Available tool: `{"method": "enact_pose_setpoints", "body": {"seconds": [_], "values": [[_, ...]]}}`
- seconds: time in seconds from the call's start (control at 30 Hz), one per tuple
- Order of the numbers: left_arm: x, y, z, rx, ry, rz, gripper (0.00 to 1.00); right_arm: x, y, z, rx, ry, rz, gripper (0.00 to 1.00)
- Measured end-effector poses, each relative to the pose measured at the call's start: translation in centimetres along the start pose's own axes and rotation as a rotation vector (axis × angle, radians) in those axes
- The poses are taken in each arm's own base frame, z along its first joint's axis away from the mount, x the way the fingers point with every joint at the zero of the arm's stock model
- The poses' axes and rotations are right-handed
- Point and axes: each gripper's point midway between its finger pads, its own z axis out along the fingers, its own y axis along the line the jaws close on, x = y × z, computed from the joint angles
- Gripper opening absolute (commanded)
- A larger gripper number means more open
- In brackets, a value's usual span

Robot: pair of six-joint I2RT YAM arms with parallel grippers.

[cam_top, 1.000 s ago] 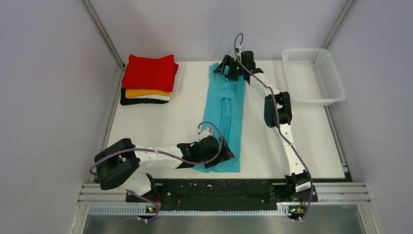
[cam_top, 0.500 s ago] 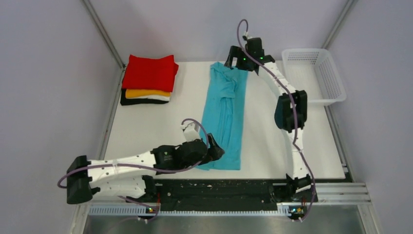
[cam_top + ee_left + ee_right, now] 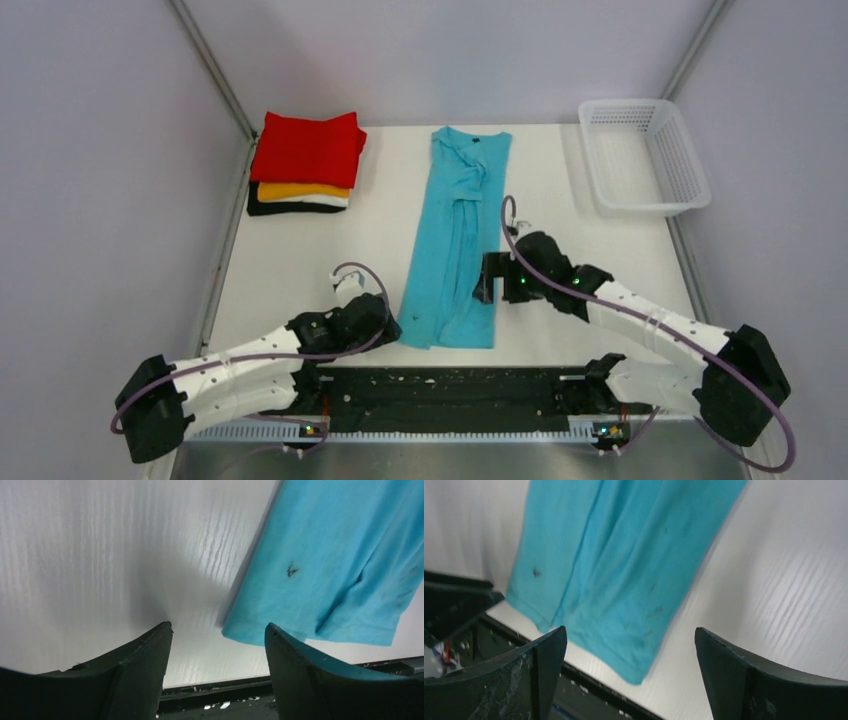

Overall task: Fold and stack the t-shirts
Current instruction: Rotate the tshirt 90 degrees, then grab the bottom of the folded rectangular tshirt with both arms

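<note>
The turquoise tee (image 3: 457, 235) lies folded into a long narrow strip down the table's middle, collar at the far end. It also shows in the left wrist view (image 3: 330, 570) and the right wrist view (image 3: 624, 555). My left gripper (image 3: 392, 327) is open and empty, just left of the strip's near corner; in its wrist view (image 3: 218, 628) the strip's near corner reaches in between the fingers, by the right one. My right gripper (image 3: 484, 278) is open and empty at the strip's right edge near the hem, seen also in its wrist view (image 3: 630, 631). Folded red (image 3: 306, 148), orange (image 3: 302, 190), white and black tees are stacked at the far left.
A white mesh basket (image 3: 643, 156) stands at the far right corner. A black rail (image 3: 450, 385) runs along the table's near edge. Grey walls close in both sides.
My right arm has pulled back from the collar at the far end to the strip's near right edge. My left gripper has slid left off the strip's near corner.
</note>
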Motion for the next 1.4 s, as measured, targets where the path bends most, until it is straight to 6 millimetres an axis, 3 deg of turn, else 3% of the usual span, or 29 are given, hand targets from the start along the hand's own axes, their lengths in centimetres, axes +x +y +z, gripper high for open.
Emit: {"method": "enact_pose_setpoints", "body": {"seconds": [0.1,0.2,0.33,0.53,0.63,0.73,0.77,0.93,1.2,1.4], "values": [[0.6,-0.5,0.2,0.039,0.029,0.006,0.65,6.9,0.2,-0.5,-0.036,0.123,0.000,0.96],[1.0,-1.0,0.4,0.064,0.043,0.002,0.58,11.0,0.3,-1.2,-0.059,0.190,0.017,0.89],[1.2,-1.7,1.0,0.087,0.051,-0.005,0.42,14.2,0.2,-1.2,-0.065,0.244,0.064,0.75],[1.2,-2.2,2.1,0.079,0.046,-0.024,0.18,14.4,1.2,-0.2,-0.088,0.213,0.170,0.57],[1.3,-2.4,2.5,0.074,0.047,-0.030,0.00,14.1,1.0,0.4,-0.063,0.189,0.202,0.34],[1.4,-2.6,2.5,0.074,0.056,-0.034,0.00,14.4,0.4,0.8,-0.028,0.187,0.215,0.05],[1.4,-2.6,2.5,0.074,0.058,-0.035,0.00,14.5,0.2,1.0,-0.019,0.187,0.223,0.00],[2.3,-2.8,2.1,0.100,0.093,-0.053,0.00,15.0,0.4,1.1,-0.036,0.179,0.237,0.00],[6.3,-2.1,-0.8,0.158,0.196,-0.026,0.00,19.2,1.6,-2.0,-0.119,0.271,0.200,0.00],[5.4,-2.9,-1.6,0.188,0.161,-0.013,0.00,18.3,1.1,-2.7,-0.097,0.226,0.194,0.00]]}}
